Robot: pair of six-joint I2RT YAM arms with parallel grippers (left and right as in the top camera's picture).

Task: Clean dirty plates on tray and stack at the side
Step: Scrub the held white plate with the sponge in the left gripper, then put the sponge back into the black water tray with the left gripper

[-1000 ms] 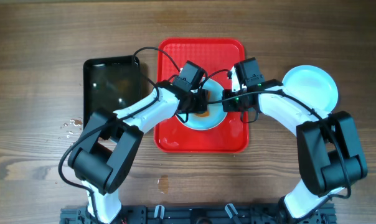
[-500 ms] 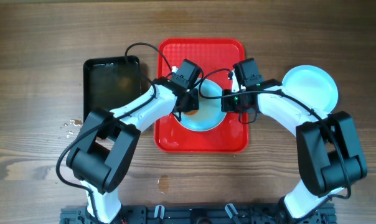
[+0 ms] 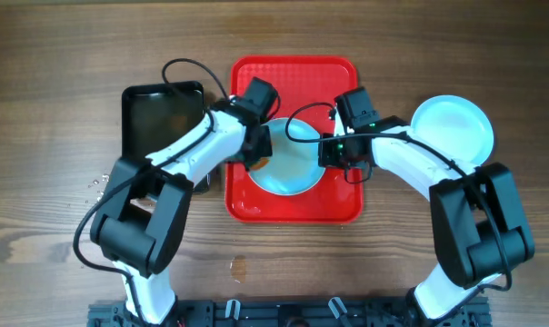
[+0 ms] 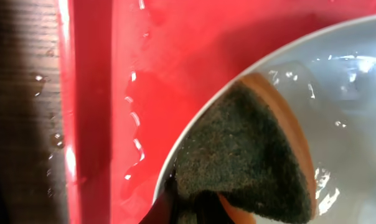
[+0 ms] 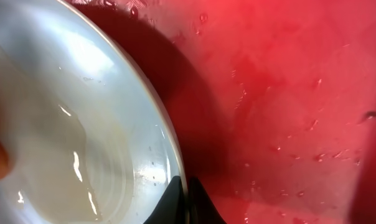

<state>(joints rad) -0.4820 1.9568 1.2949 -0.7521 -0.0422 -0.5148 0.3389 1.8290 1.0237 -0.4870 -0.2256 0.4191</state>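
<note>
Red tray (image 3: 294, 74): lies in the middle of the wooden worktop (image 3: 56, 73), its surface wet with droplets.

Plate on the tray (image 3: 293, 173): pale blue, sits in the near half of the red tray. Its face is glossy with a film of water.

Left gripper (image 3: 256, 156): over the plate's left edge, clenched on a sponge (image 4: 244, 155).

Sponge: dark green scouring face on an orange body. It is pressed flat on the plate just inside the left rim.

Right gripper (image 3: 331, 153): at the plate's right edge. In the right wrist view its fingertips (image 5: 175, 198) are pinched onto the rim, one inside and one outside.

Second plate (image 3: 452, 127): same pale blue, lies on the bare worktop to the right of the red tray, well apart from it.

Black tray (image 3: 156, 118): on the worktop just left of the red tray, shiny inside.

Droplets (image 3: 97, 182): a few lie on the wood near the black tray's near-left corner.
</note>
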